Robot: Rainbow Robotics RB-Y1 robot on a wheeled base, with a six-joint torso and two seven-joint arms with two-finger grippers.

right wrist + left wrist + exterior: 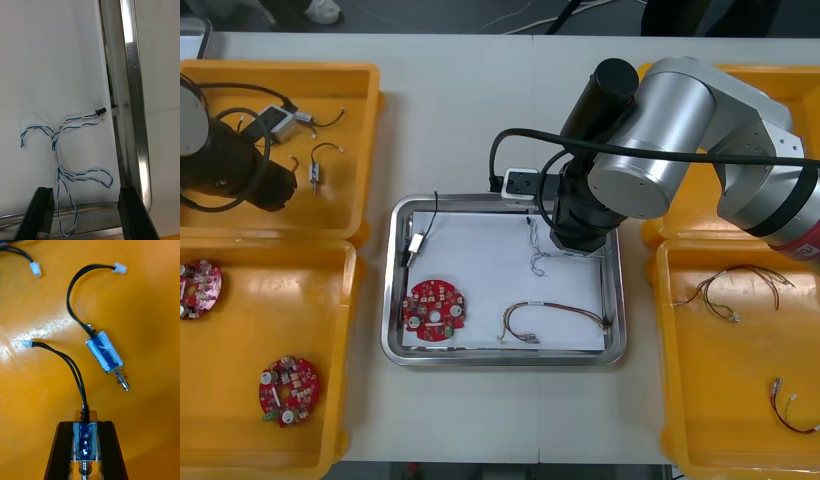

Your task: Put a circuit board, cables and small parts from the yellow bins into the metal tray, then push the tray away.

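1. Our left gripper point(85, 426) is clamped narrow on a small metal part point(85, 437). The part is a blue-wrapped block in a shiny frame, with a coil spring at the end nearer the wrist.
2. Two thin black leads arch forward from between the fingers to a white plug point(27, 343).
3. Just ahead of those fingers lies a second small metal part point(107, 354). It has the same shape, lies tilted and apart from the held one, and rests on the glossy floor of a yellow bin point(150, 315).
4. In the front view the left arm point(230, 170) reaches low over that far bin.
5. Our right gripper point(85, 198) stands wide and holds nothing, its matt black fingers pointing down at a white lining.
6. Between and ahead of these fingers lies the twisted blue and white cable point(60, 150). It is loosely looped and ends in a black tip.
7. Beside one finger runs the polished rim of the metal tray point(133, 93).
8. The right arm point(660, 130) bends at a silver elbow, with its black wrist steeply down.
9. Farther from this gripper, the tray holds a round red circuit board point(433, 310), a red and yellow cable point(545, 315) and a black cable point(420, 235).
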